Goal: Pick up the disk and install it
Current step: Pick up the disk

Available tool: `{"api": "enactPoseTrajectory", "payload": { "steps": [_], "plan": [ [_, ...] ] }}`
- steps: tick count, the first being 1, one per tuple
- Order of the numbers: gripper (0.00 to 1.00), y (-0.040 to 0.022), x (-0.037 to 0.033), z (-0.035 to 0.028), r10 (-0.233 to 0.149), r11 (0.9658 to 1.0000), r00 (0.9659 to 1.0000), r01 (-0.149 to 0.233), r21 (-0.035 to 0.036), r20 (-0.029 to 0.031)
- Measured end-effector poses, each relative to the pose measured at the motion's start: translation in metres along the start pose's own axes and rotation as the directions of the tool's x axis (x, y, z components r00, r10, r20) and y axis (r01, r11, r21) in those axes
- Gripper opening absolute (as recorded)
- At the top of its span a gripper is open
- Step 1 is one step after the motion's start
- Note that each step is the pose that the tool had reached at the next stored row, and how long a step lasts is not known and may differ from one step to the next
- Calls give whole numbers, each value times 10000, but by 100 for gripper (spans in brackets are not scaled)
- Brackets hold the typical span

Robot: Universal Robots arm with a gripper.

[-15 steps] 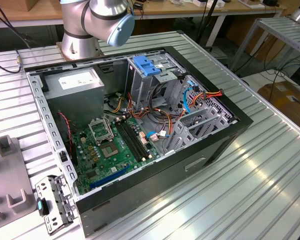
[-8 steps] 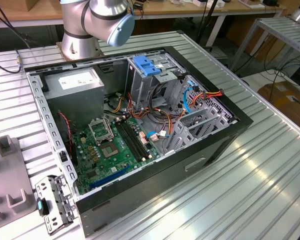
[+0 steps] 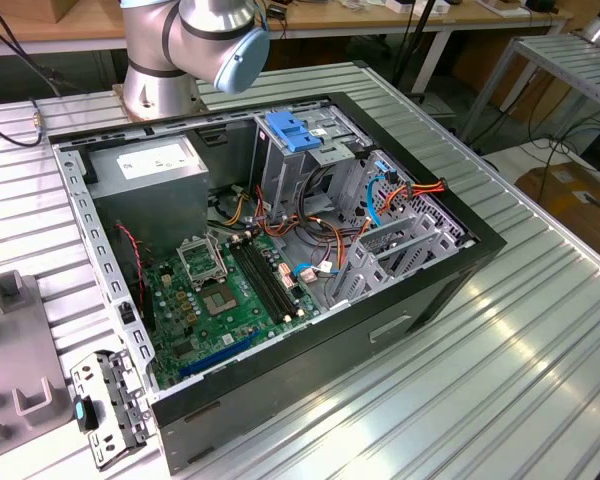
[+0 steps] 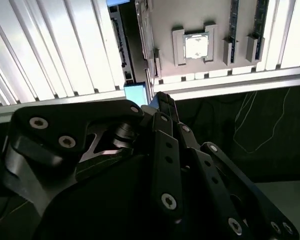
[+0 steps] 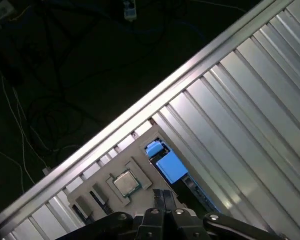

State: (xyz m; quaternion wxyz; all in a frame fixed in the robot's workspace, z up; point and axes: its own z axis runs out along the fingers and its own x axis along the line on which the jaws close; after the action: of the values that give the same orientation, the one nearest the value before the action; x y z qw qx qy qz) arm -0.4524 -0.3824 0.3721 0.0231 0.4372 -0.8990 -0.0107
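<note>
- Two fingers of the gripper [image 5: 163, 196] are pressed together, pinching nothing. We see it hang tip-down, clear above the table [image 5: 250, 100], so we judge the pick-up not yet made.
- Below it in the first wrist view is the disk [image 5: 167, 165], with blue rails and tab and a dark body. We think it stands on edge against the grey tray [image 5: 135, 167], thin side up, which would let the jaws straddle it.
- Just beside it, a chip [image 5: 124, 182] sits in a recess of the tray, near the table's edge.
- Farther off, in the exterior view, the case [image 3: 310, 370] lies on its side with the cover off, so its inside opens upward.
- At its far side a pale-blue plate [image 3: 292, 130] caps the drive cage [image 3: 278, 175]; beyond stands the arm [image 3: 195, 35].
</note>
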Motion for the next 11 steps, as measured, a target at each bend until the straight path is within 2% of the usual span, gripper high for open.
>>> {"api": "enactPoseTrajectory", "payload": {
  "steps": [2, 4, 5, 6, 7, 8, 9, 11],
  "plan": [
    [11, 0, 0, 0, -290, 9996, 9996, 290, 9, -11],
    [11, 0, 0, 0, -714, 9974, 9974, 714, 22, -28],
    [11, 0, 0, 1, -995, 9950, 9950, 995, 31, -40],
    [11, 0, 0, 1, -1486, 9889, 9889, 1486, 43, -62],
    [11, 0, 0, 1, -1975, 9803, 9803, 1975, 56, -84],
    [11, 0, 0, 1, -2289, 9734, 9734, 2290, 63, -99],
    [11, 0, 0, 1, -2409, 9705, 9705, 2409, 65, -104],
    [11, 0, 0, 1, -2416, 9703, 9703, 2417, 66, -104]
  ]
}}
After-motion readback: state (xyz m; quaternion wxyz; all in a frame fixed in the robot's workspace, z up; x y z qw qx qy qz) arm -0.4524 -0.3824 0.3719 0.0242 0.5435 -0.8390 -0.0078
